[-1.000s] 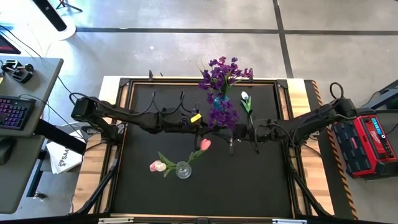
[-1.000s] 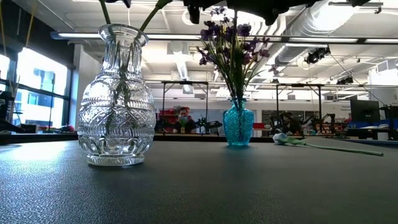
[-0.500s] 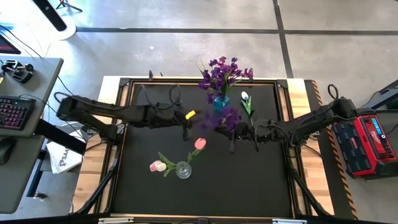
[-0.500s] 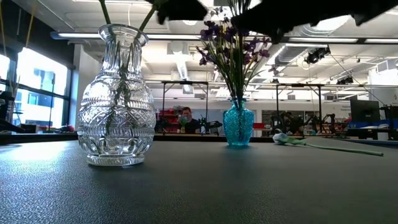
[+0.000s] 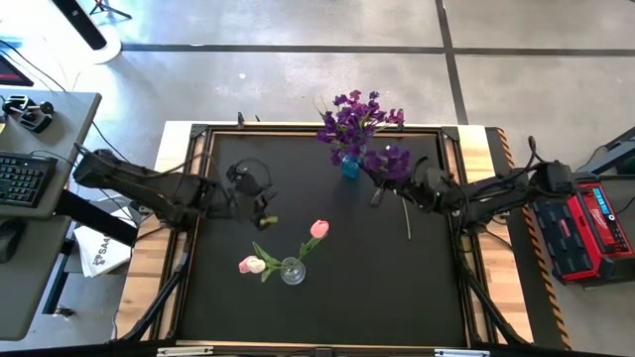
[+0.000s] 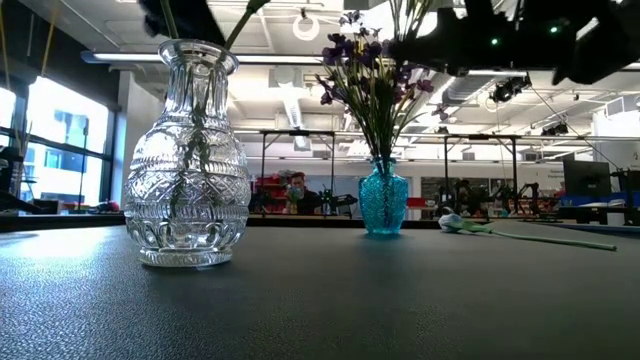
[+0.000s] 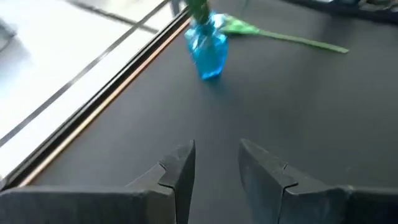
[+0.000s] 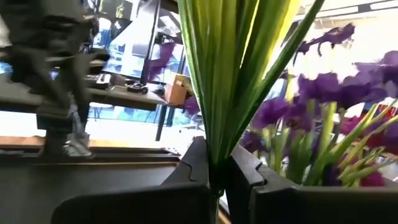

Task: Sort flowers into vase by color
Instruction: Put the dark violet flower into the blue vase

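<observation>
A purple sprig (image 5: 389,159) hangs above the table just right of the blue vase (image 5: 349,166), with my right gripper (image 8: 217,171) shut on it. The blue vase holds several purple sprigs (image 5: 352,119). A white tulip (image 6: 455,222) lies on the table beside it, and its stem (image 5: 406,220) runs toward the near edge. The clear glass vase (image 5: 293,270) near the front holds two pink tulips (image 5: 318,229). My left gripper (image 7: 216,167) stands open at the table's left, with nothing between its fingers. My right gripper pinches the purple sprig's bundle of green stems and leaves (image 8: 219,146) between its two fingers, below the blooms. The fingers come from the table's right, about level. The stems rise out of the fingers, and the blooms (image 8: 323,87) are lifted clear of the table.
The black mat sits in a wooden frame (image 5: 198,134). A red device (image 5: 590,223) stands off the right edge and a desk with a keyboard (image 5: 25,178) off the left. A person (image 6: 297,190) sits in the room far behind the table.
The purple sprig, which hung between both grippers at the table's middle, is now with my right gripper alone. It has moved toward the right and far edges, up beside the blue vase. My left gripper has drawn back toward the table's left edge and tipped down.
</observation>
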{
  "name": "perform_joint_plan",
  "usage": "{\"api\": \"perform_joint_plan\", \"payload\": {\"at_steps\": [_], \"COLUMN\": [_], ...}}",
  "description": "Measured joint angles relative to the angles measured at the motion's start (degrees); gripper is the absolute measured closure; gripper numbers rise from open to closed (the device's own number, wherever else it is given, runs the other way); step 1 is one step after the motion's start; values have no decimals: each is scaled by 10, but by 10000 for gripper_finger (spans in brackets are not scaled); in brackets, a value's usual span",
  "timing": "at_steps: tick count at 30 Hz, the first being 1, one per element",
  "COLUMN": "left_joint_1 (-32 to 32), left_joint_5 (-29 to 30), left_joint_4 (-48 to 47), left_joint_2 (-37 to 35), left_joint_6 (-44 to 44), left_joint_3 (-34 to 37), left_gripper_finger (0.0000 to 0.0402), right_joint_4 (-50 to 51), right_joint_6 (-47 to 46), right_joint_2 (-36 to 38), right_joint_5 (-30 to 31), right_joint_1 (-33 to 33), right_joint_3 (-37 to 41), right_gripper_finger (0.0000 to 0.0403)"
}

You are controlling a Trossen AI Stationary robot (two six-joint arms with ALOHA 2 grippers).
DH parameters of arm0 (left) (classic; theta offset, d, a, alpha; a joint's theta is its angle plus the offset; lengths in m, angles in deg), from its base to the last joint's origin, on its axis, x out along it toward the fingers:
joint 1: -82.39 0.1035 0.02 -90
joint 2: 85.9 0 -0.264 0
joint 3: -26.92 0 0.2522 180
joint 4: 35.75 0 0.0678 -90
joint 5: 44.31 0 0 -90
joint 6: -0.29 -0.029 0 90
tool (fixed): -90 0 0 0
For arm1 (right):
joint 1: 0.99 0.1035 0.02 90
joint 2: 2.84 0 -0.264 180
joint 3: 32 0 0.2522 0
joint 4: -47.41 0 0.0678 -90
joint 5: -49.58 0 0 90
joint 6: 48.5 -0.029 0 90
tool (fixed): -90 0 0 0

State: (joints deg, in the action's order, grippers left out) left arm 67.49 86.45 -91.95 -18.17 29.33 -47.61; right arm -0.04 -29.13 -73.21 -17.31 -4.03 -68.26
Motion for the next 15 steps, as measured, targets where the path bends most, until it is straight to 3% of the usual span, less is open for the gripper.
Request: {"api": "perform_joint_plan", "payload": {"at_steps": [8, 15], "left_joint_1": [-99, -131], "left_joint_5": [115, 141], "left_joint_4": [-14, 3], "left_joint_2": [7, 7], "left_joint_6": [152, 233], "left_joint_3": [64, 112], "left_gripper_finger": [291, 291], "right_joint_4": [6, 6], "right_joint_6": [-10, -11], "right_joint_2": [-34, -78], "right_joint_5": [-25, -29], "right_joint_1": [-85, -122], "right_joint_3": [-22, -30], "right_gripper_finger": [402, 402]}}
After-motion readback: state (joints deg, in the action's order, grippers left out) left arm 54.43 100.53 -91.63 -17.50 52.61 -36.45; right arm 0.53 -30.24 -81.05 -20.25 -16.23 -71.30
